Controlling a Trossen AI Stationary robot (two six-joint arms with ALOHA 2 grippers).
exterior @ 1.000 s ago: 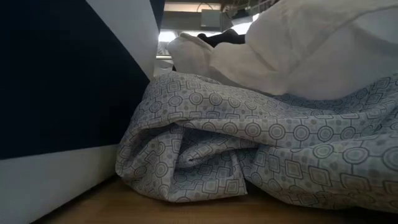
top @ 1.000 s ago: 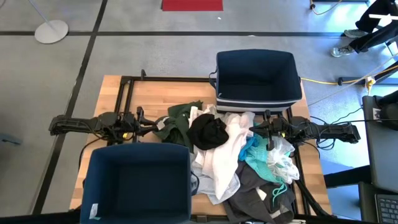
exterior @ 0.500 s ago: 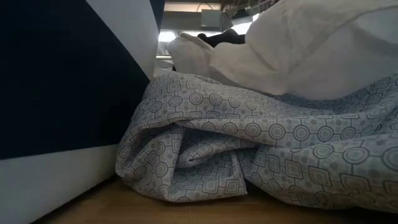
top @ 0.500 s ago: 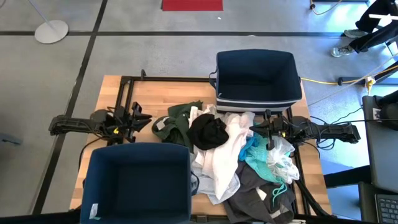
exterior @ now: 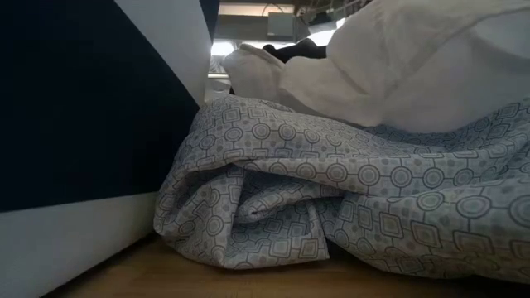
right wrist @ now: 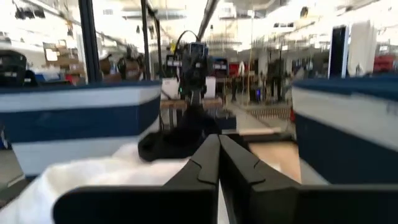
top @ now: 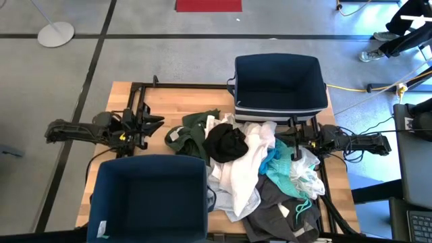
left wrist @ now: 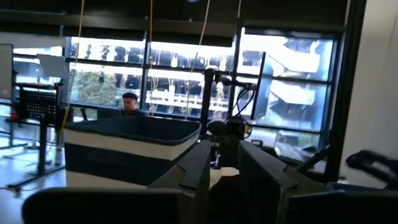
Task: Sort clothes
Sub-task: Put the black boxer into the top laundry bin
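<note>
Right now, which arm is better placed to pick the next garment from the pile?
Probably the right. The right gripper hangs at the pile's edge, by the teal garment and white garment. The left gripper sits off the dark olive green garment, over bare table.

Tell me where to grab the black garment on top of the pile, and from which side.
Grip the bunched crown of the black garment, coming straight down from above. It sits crumpled on top of the white garment with nothing covering it, so its raised folds give a pinch point. The right gripper looks nearer.
</note>
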